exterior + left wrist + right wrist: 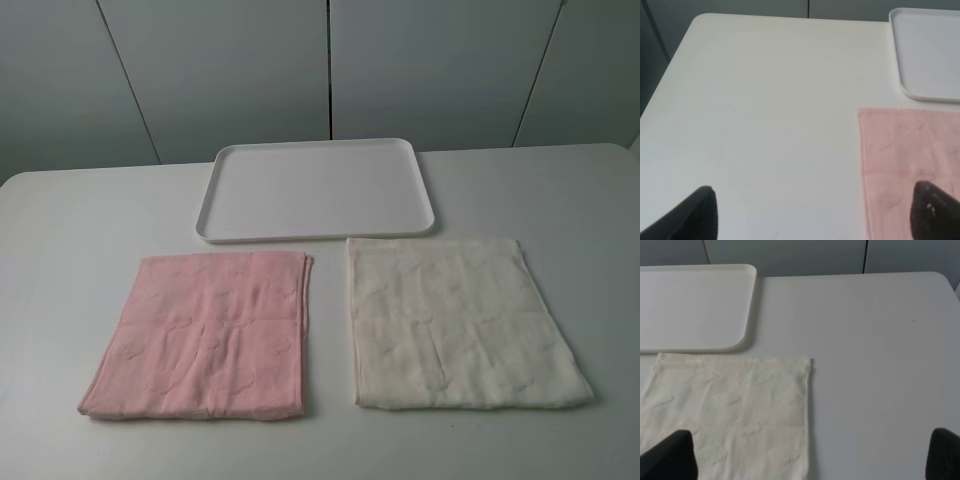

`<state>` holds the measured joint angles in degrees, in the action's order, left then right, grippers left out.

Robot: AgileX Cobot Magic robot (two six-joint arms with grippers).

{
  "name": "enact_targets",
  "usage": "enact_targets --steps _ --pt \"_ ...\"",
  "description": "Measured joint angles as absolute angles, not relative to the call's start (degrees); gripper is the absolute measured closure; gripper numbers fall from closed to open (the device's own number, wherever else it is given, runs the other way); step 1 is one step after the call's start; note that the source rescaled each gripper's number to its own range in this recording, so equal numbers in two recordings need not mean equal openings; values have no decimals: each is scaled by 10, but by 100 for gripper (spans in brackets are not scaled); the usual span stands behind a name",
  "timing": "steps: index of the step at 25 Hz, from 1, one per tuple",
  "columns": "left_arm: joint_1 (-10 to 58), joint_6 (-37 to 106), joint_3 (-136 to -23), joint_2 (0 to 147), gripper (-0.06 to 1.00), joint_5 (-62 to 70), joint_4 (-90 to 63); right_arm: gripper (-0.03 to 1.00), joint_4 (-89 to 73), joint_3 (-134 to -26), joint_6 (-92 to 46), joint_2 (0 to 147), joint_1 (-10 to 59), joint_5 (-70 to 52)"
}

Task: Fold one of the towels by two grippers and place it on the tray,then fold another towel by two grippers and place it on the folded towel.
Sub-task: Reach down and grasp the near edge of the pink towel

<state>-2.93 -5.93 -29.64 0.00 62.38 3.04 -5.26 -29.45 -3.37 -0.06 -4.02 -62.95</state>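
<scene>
A pink towel (210, 335) lies flat at the front left of the white table. A cream towel (455, 320) lies flat at the front right. An empty white tray (315, 188) sits behind them, in the middle. Neither arm shows in the exterior high view. In the left wrist view my left gripper (817, 214) is open and empty above the table, with one finger over the pink towel (910, 160) and the tray's corner (927, 55) beyond. In the right wrist view my right gripper (807, 456) is open and empty over the cream towel's (730, 415) edge, the tray (695, 305) beyond.
The white table (80, 220) has rounded corners, and its left edge (670, 65) and right edge (947, 282) show in the wrist views. Grey wall panels (230, 70) stand behind the table.
</scene>
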Motion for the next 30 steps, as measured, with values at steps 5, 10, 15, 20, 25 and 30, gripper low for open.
enact_targets --steps 5,10,15,20,25,30 --pt "-29 -59 -296 0 -6 624 30 -2 -53 -295 -34 -1 -40 -629" --pt "-29 -59 -296 0 -6 624 30 -2 -53 -295 -34 -1 -40 -629" --pt "-29 -59 -296 0 -6 624 30 -2 -53 -295 -34 -1 -40 -629" --pt "-29 -59 -296 0 -6 624 30 -2 -53 -295 -34 -1 -40 -629" --pt "-29 -59 -296 0 -6 624 30 -2 -53 -295 -34 -1 -40 -629" --pt "-29 -59 -296 0 -6 624 30 -2 -53 -295 -34 -1 -40 -629"
